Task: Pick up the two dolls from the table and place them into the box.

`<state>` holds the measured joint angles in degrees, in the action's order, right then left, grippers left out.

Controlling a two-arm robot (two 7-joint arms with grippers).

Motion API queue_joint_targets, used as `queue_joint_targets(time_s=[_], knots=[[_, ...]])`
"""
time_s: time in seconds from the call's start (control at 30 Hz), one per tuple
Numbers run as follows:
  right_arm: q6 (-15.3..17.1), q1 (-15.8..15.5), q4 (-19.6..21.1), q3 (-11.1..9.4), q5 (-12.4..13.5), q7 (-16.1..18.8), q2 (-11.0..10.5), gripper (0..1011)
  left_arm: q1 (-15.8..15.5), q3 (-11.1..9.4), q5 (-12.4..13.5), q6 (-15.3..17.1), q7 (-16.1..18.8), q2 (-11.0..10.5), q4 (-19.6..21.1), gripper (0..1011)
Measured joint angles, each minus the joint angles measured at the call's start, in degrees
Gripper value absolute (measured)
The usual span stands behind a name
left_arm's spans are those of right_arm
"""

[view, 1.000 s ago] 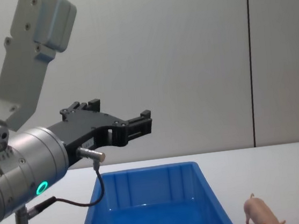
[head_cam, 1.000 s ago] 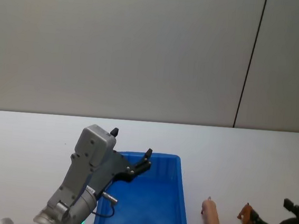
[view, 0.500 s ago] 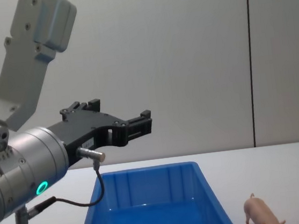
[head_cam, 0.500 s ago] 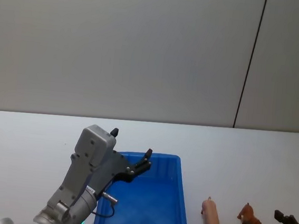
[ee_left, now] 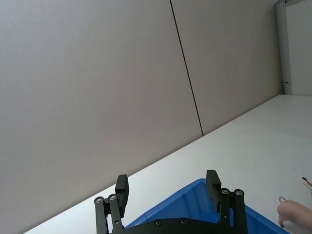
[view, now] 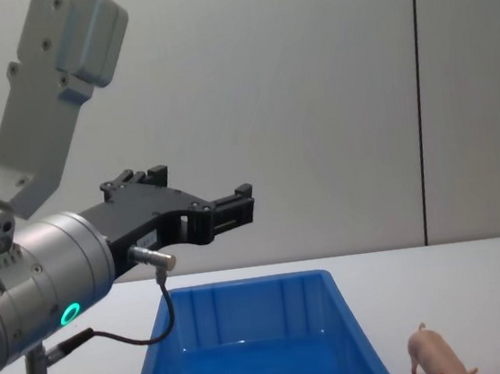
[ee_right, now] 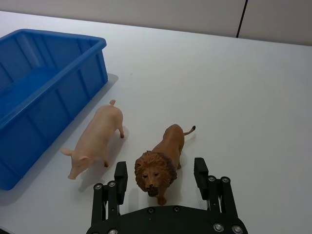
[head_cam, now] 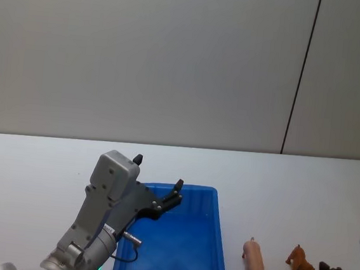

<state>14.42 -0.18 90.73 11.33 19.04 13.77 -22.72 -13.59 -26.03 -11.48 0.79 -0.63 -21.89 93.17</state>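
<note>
your right claw (ee_right: 161,175) sits spread wide at the lion (ee_right: 166,148); left claw (ee_left: 166,181), also released, hovers over the box (head_cam: 219,241).

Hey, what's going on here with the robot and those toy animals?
The right gripper is open low over the white table, its fingers either side of the head of the brown plastic lion, not yet closed. The pale pink plastic pig stands beside it, nearer the bright blue plastic box. Neither toy is in the box. The left gripper hovers open above the box.
</note>
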Motion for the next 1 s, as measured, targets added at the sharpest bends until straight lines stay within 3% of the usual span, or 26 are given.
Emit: queue_joint_targets(time_s=[0.5, 1.0], knots=[[-1.18, 0.63, -1.49, 0.61, -0.38, -0.33, 1.04, 435, 0.00, 0.00, 0.00, 0.00, 0.00, 0.00, 0.00, 1001], [-5.78, 0.84, 1.77, 0.53, -2.91, -1.14, 0.93, 426, 0.00, 0.00, 0.00, 0.00, 0.00, 0.00, 0.00, 1001]])
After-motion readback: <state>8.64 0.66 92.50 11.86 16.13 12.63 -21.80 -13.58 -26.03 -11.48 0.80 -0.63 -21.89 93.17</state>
